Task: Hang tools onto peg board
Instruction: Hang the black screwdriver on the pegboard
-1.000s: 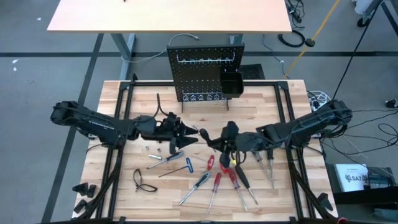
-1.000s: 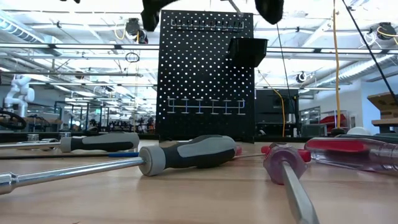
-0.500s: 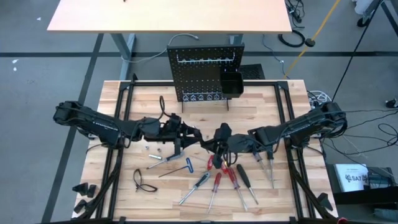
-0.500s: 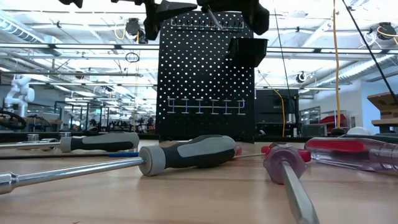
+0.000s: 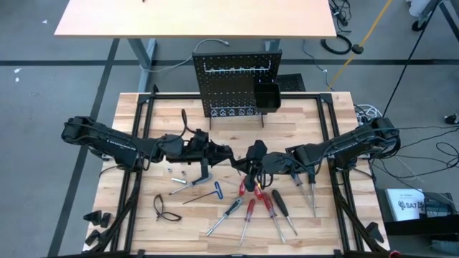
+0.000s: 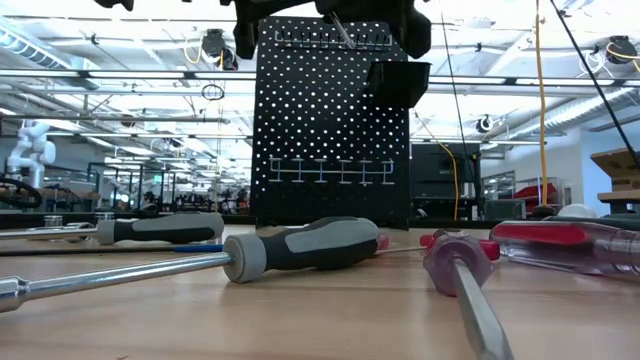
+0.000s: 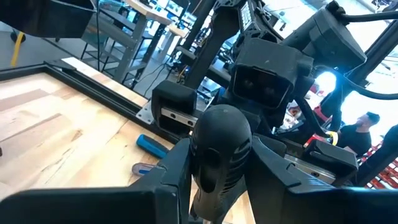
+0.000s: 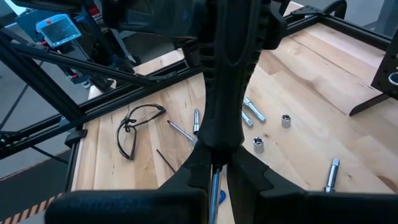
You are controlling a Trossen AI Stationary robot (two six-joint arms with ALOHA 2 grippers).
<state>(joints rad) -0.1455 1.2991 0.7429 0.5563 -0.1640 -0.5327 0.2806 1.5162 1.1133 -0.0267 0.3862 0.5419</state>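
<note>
A black-handled screwdriver (image 5: 237,159) hangs in the air over the table's middle, between my two grippers. My left gripper (image 5: 226,155) comes from the left and is shut on its handle. My right gripper (image 5: 248,165) comes from the right and is shut on its shaft. The black peg board (image 5: 237,86) stands upright on thin legs at the far edge, with a silver hook rail and a black bin (image 5: 267,97). More tools (image 5: 251,208) lie flat on the table nearer to me. My left gripper pinches the black handle near its rounded butt end (image 7: 221,134) between its two fingers (image 7: 171,168). The fingers come level from the table's left and lie along the tool. The screwdriver is lifted clear of the table. My right gripper pinches the silver shaft (image 8: 214,179) just beyond the handle's narrow end between its two fingers (image 8: 245,171). It slants down from the table's right, and the handle (image 8: 227,74) runs on away from the fingers toward the left gripper.
Red-handled and black-handled screwdrivers (image 5: 276,204), a blue T-handle key (image 5: 208,192), small silver bits (image 8: 258,144) and black safety glasses (image 5: 165,208) lie on the near half of the table. Bare wood lies in front of the peg board (image 6: 330,120).
My right gripper has carried the screwdriver a little toward the table's left and down, bringing its handle between the left gripper's fingers. My left gripper has stayed in place and has shut from wide open onto the handle.
</note>
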